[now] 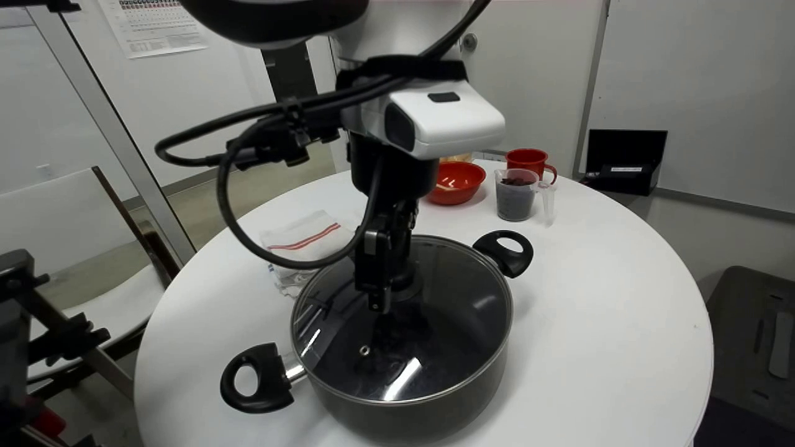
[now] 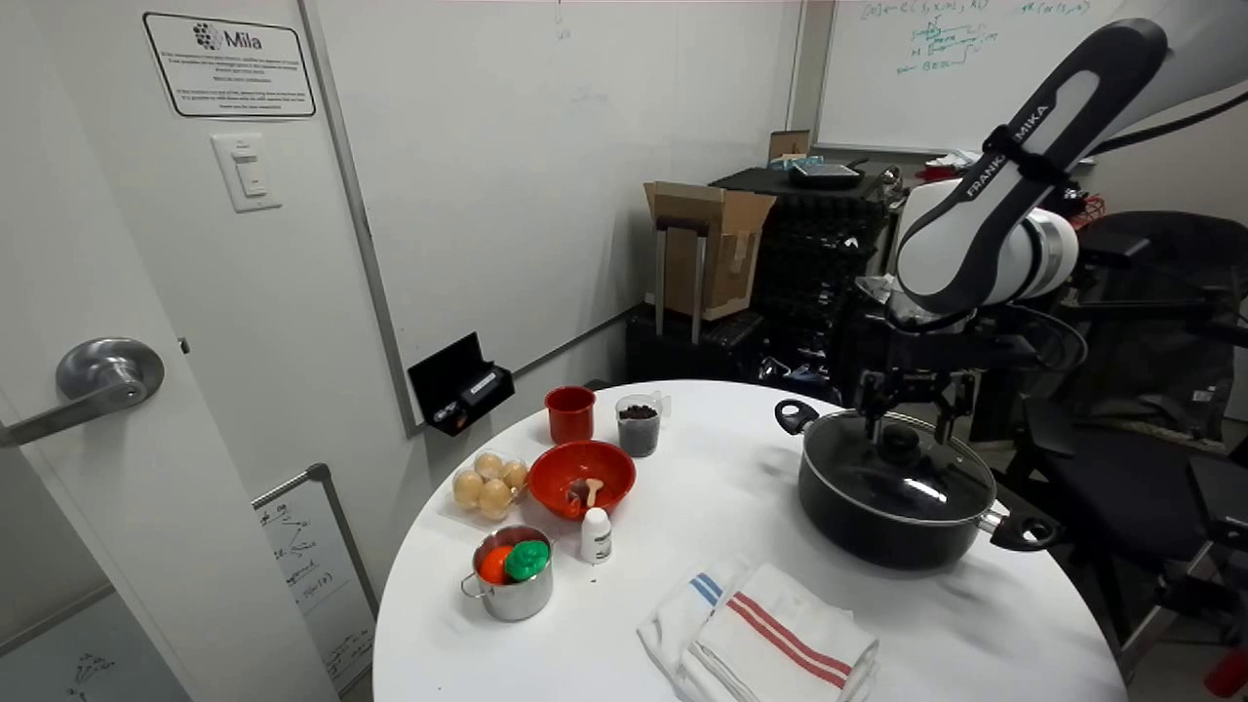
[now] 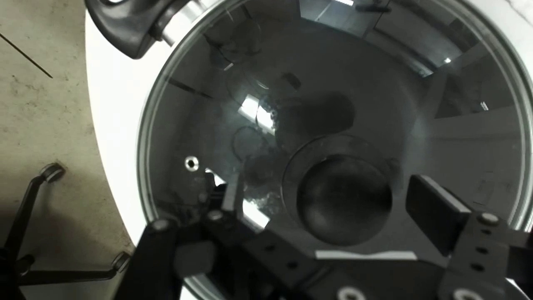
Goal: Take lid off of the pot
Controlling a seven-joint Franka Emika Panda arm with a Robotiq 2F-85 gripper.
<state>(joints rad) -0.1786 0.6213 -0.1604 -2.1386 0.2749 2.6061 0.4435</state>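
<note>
The black pot [image 1: 410, 417] stands on the white table; it also shows in an exterior view [image 2: 873, 539]. Its black loop handles stick out on opposite sides. The clear glass lid [image 1: 453, 335] with a metal rim lies on the pot, also seen in an exterior view [image 2: 850, 473] and the wrist view [image 3: 466, 154]. Its black centre knob [image 3: 344, 200] shows in the wrist view. My gripper [image 3: 331, 200] is open, its fingers on either side of the knob with a gap at each side. It also shows low over the lid in an exterior view [image 2: 909, 429].
Folded towels [image 2: 780, 639] lie near the pot. Farther off stand a red bowl [image 2: 582, 468], red cup [image 2: 569, 414], measuring cup [image 2: 639, 427], white bottle [image 2: 596, 536], metal pot [image 2: 515, 585] and egg carton [image 2: 487, 487]. The table edge [image 3: 93, 112] is close to the pot.
</note>
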